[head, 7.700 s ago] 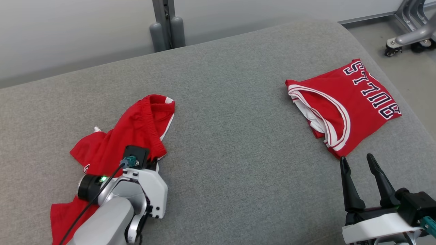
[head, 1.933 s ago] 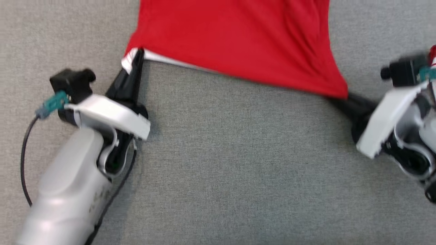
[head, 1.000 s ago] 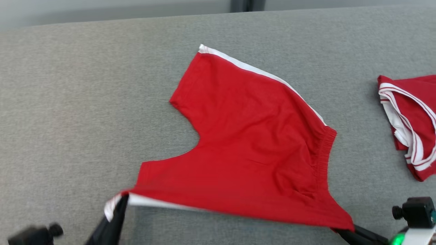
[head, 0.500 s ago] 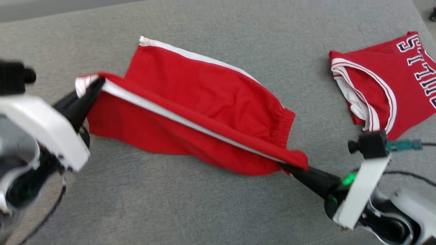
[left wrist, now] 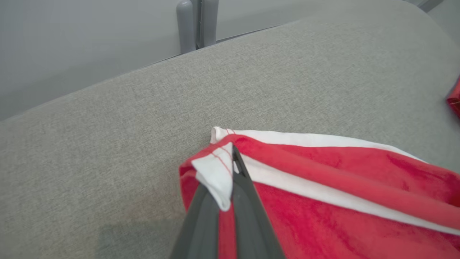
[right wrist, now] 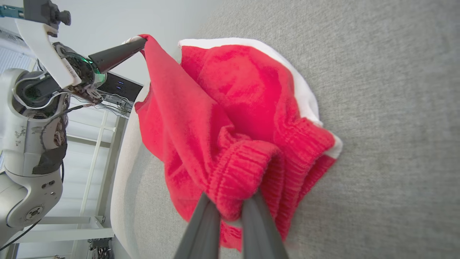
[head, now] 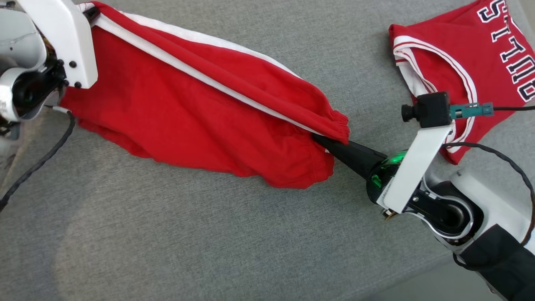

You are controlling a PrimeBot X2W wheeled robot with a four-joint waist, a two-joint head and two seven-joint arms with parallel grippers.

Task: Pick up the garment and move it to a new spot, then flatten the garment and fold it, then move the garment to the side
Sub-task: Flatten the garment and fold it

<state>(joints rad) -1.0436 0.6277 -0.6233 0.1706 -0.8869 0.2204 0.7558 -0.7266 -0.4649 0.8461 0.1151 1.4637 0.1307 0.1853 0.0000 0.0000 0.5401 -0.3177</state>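
The garment is a pair of red shorts (head: 188,113) with white side stripes, lying doubled over lengthwise on the grey cushion (head: 209,234). My left gripper (head: 88,13) is at the top left, shut on the white-edged leg hem corner (left wrist: 215,172). My right gripper (head: 324,142) is shut on the ribbed waistband (right wrist: 237,169) at the shorts' right end. The held edge is stretched between the two grippers a little above the layer beneath. In the right wrist view my left gripper (right wrist: 138,44) shows at the far end of the shorts (right wrist: 215,108).
A folded red jersey (head: 459,54) with dark lettering lies at the cushion's right, close behind my right wrist. The cushion's front edge (head: 418,280) runs at the lower right. A grey post (left wrist: 196,21) stands behind the far edge.
Both grippers carried the near edge of the shorts up and over toward the far edge, doubling the shorts over. The head camera has also shifted.
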